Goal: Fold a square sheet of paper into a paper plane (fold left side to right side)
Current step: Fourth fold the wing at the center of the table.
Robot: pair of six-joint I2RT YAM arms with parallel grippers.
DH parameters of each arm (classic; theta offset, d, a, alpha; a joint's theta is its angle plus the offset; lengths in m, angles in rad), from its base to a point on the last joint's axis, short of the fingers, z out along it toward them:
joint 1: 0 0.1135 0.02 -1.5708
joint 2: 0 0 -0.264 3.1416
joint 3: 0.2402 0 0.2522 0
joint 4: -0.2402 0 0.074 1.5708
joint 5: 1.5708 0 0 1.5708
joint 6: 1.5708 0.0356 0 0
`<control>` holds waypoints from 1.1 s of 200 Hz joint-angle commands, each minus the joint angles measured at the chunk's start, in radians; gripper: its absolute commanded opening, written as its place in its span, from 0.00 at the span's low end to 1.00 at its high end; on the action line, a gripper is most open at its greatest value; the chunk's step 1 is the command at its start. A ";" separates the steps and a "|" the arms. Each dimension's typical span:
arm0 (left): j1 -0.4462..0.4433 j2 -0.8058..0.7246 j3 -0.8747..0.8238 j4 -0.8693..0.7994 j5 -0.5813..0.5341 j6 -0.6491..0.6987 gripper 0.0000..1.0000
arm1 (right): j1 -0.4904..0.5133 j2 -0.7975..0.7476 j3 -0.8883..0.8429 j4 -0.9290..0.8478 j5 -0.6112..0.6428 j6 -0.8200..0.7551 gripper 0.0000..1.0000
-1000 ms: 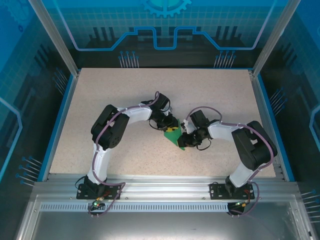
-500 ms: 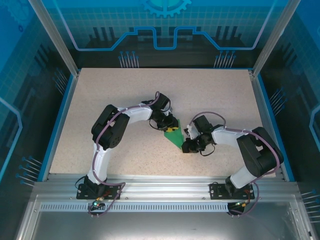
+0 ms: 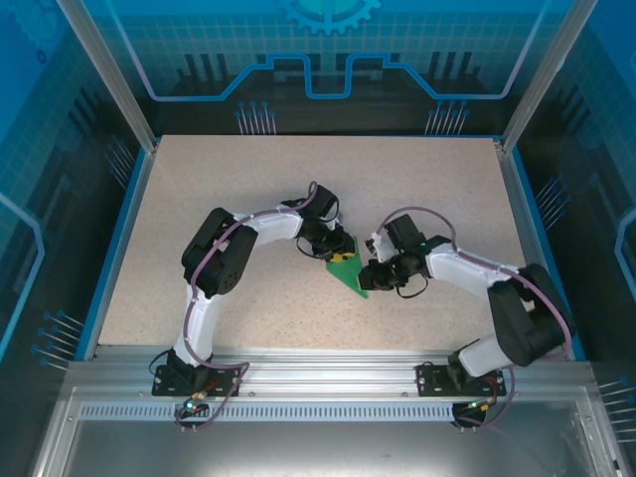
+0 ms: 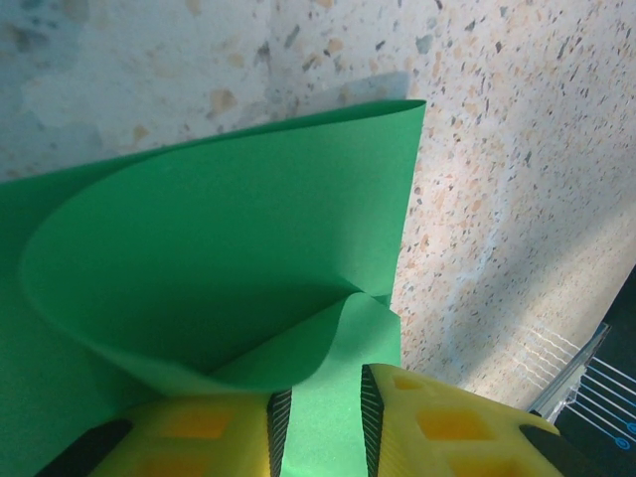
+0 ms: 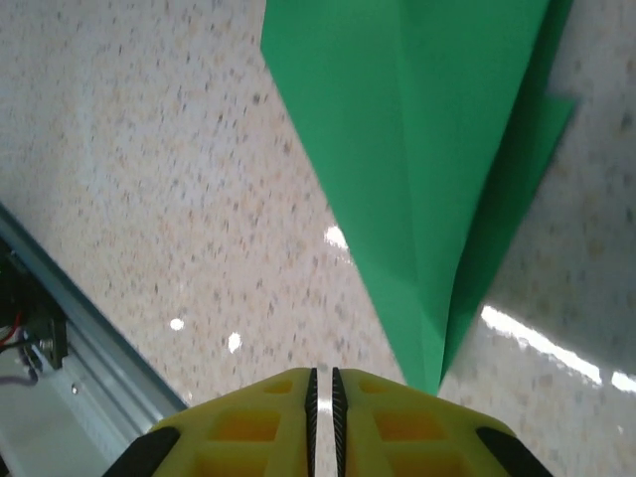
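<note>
- As seen from above, the table (image 3: pixel 199 199) is the largest item, one in number. The work lies near its middle, a little toward 5 o'clock.
- Arms, two: the left arm (image 3: pixel 214 263) reaches in from 7 o'clock and the right arm (image 3: pixel 497 288) from 5 o'clock. They meet over the paper.
- Green paper (image 3: pixel 350 276), one piece, lies on the table between the two grippers. It is not a flat square.
  - In the right wrist view the green paper (image 5: pixel 437 149) tapers to a sharp tip along straight creases, so the nose folds appear to be made.
  - In the left wrist view the wide end (image 4: pixel 219 229) bows up in a loose, uncreased curl.
  - Judged progress is well past halfway. The raised layer has yet to be laid across and pressed flat, and whether any wing folds exist cannot be told.
- Grippers, two:
  - The left gripper (image 3: pixel 340 256) sits at the paper's 11 o'clock end. Its yellow jaws (image 4: pixel 320 397) are narrow and stand part open over the sheet, pinching nothing.
  - The right gripper (image 3: pixel 370 276) sits at the paper's 3 o'clock edge. Its jaws (image 5: pixel 321 376) are drawn almost together, with nothing seen between them. The pointed tip lies just beside one finger.
</note>
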 commanded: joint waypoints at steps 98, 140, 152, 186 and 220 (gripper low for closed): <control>0.081 0.061 0.057 -0.121 -0.104 0.080 0.32 | 0.037 0.217 -0.038 -0.098 0.175 0.025 0.10; 0.140 0.094 0.151 -0.175 -0.109 0.121 0.32 | 0.037 0.219 -0.077 -0.097 0.177 0.034 0.09; 0.153 0.108 0.177 -0.183 -0.109 0.129 0.32 | 0.037 0.220 -0.079 -0.097 0.175 0.036 0.09; 0.188 0.162 0.265 -0.202 -0.103 0.142 0.32 | 0.037 0.218 -0.081 -0.094 0.170 0.032 0.09; 0.218 0.102 0.265 -0.210 -0.114 0.172 0.33 | 0.036 0.201 -0.075 -0.091 0.173 0.026 0.09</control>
